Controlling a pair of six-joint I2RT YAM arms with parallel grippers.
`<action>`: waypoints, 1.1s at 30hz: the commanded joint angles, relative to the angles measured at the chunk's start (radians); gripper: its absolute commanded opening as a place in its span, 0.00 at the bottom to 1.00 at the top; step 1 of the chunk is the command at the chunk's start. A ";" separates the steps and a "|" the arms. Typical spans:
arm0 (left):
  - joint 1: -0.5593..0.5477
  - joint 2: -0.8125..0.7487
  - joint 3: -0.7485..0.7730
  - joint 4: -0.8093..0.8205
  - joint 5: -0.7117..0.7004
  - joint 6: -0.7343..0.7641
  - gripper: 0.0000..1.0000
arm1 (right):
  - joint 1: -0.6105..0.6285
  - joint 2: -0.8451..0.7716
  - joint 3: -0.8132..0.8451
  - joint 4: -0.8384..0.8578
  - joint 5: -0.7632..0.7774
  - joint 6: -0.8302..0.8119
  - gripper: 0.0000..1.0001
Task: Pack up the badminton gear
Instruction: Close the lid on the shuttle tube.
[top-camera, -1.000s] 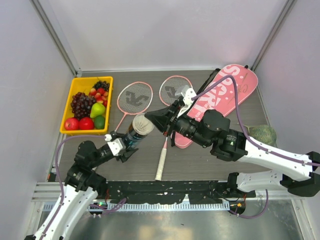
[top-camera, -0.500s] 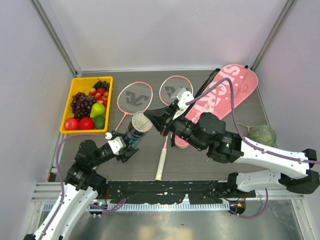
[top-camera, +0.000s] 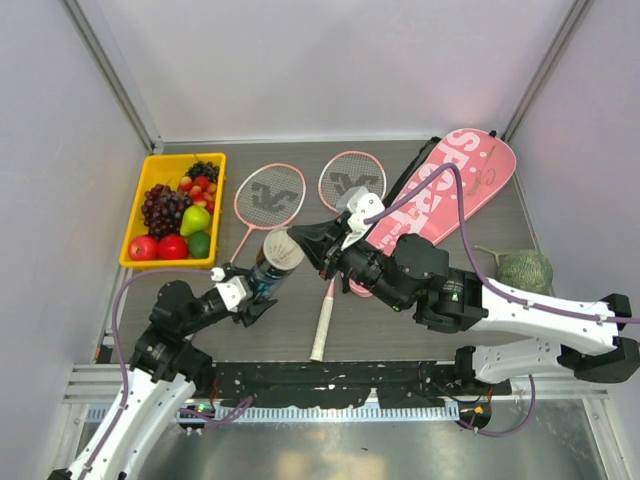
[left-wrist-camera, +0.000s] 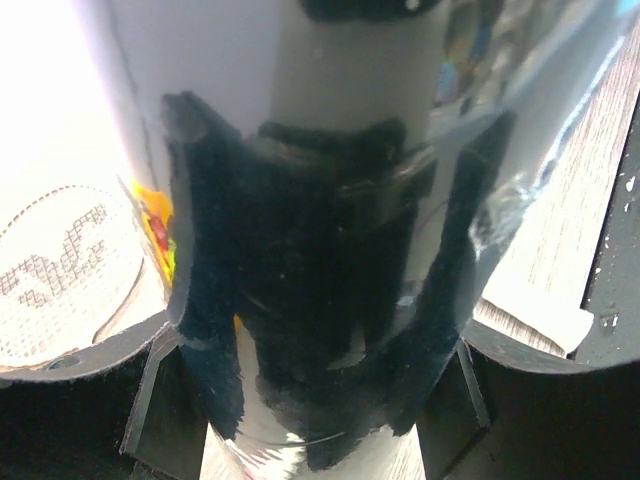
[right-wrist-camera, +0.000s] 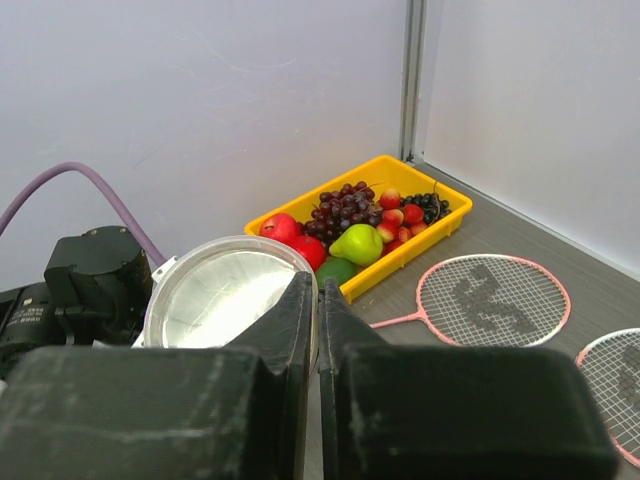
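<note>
We clamp the tube (top-camera: 275, 262) in our left claw (top-camera: 257, 288), its lidded end just before our closed, empty right claw (top-camera: 303, 240); we judge it must next go into the bag (top-camera: 485, 170) behind that claw.

Two rackets (top-camera: 270, 195) (top-camera: 347, 181) upper centre, one tube (top-camera: 274, 260), one pink bag (top-camera: 455, 190), one fruit tray (top-camera: 172, 157), one green netted ball (top-camera: 525, 270).

- A robotics lab test cell.
- Plain white panel walls (top-camera: 330, 70) joined by metal posts (top-camera: 115, 75) enclose a grey wood-grain worktop (top-camera: 280, 335).
- A cabled left robot arm (top-camera: 160, 340) and right robot arm (top-camera: 520, 310) are bolted to a rail (top-camera: 330, 375) at its near edge.
</note>
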 joint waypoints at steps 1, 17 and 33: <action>-0.005 -0.030 0.040 0.200 0.023 0.041 0.00 | 0.045 0.081 -0.008 -0.283 -0.048 -0.042 0.06; -0.003 -0.010 0.050 0.180 0.009 0.066 0.00 | 0.109 0.100 0.014 -0.332 0.073 -0.042 0.29; -0.003 -0.021 0.016 0.396 0.053 -0.132 0.00 | 0.109 0.121 -0.075 -0.217 -0.004 0.122 0.41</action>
